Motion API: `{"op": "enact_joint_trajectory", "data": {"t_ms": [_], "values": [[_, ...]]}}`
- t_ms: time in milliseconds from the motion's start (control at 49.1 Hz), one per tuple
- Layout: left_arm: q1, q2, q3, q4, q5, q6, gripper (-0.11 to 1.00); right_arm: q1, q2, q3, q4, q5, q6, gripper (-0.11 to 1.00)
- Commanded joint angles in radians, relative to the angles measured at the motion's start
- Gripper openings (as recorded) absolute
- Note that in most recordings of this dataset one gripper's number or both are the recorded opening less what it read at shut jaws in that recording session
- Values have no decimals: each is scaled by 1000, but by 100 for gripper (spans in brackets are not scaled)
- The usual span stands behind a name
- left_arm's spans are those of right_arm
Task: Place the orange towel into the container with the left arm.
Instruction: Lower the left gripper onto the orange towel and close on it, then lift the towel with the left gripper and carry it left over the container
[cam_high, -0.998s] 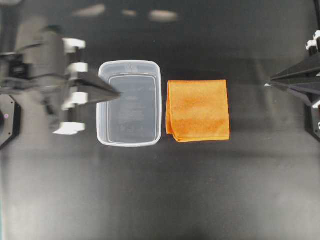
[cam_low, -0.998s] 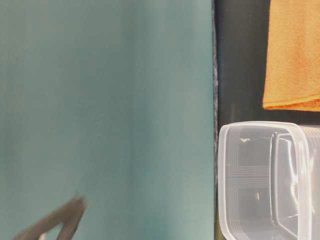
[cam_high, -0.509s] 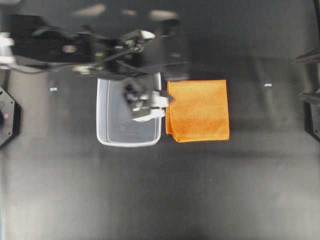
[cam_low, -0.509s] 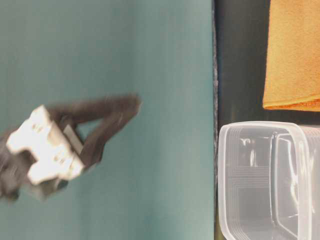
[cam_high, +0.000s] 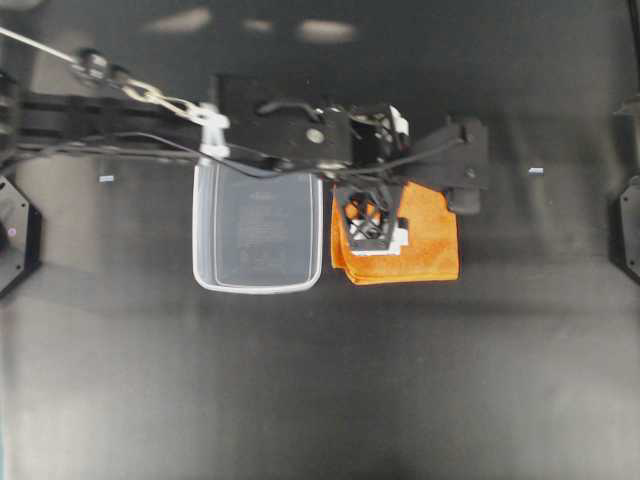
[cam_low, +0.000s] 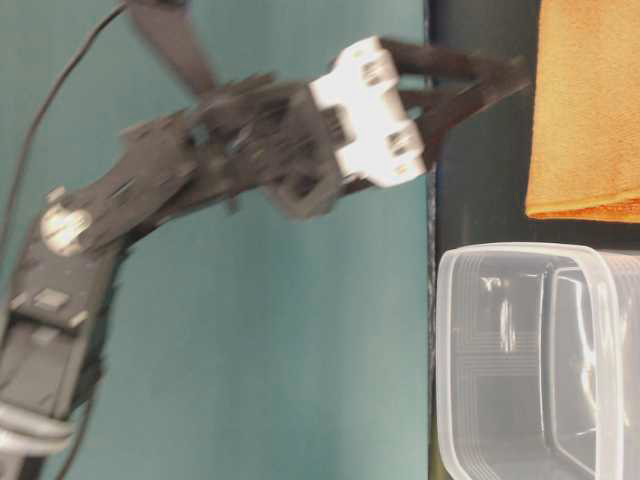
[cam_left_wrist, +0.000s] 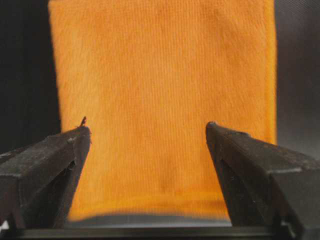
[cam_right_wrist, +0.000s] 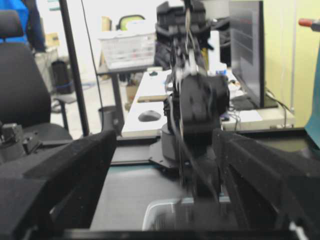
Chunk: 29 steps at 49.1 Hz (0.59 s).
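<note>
The orange towel (cam_high: 425, 240) lies flat on the black table, just right of the container (cam_high: 258, 228), a clear empty tub. My left arm reaches from the left, across the tub's far rim. The left gripper (cam_high: 372, 222) hangs over the towel's left half, pointing down. In the left wrist view the left gripper (cam_left_wrist: 147, 127) is open and holds nothing. Its fingers (cam_left_wrist: 50, 165) straddle the towel (cam_left_wrist: 160, 75) above its near edge. The table-level view shows the towel (cam_low: 590, 110) and the container (cam_low: 540, 360). My right gripper (cam_right_wrist: 164, 137) is open and empty at the far right.
The right arm's base (cam_high: 628, 230) sits at the right table edge. The left arm (cam_right_wrist: 197, 100) shows blurred in the right wrist view, in front of the tub (cam_right_wrist: 165, 215). A teal wall (cam_low: 250, 350) backs the table-level view.
My left arm swung from left of the tub, over it, to above the towel, gripper pointing down and open. My right gripper pulled back to the right edge.
</note>
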Motion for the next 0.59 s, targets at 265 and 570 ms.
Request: {"op": "enact_joint_trajectory", "data": {"t_ms": [265, 570], "values": [[-46, 138, -43, 3, -3, -2, 90, 5, 12, -9, 3, -9, 11, 75], [-55, 144, -48, 3, 44, 0, 74, 3, 15, -8, 3, -9, 9, 75]]}}
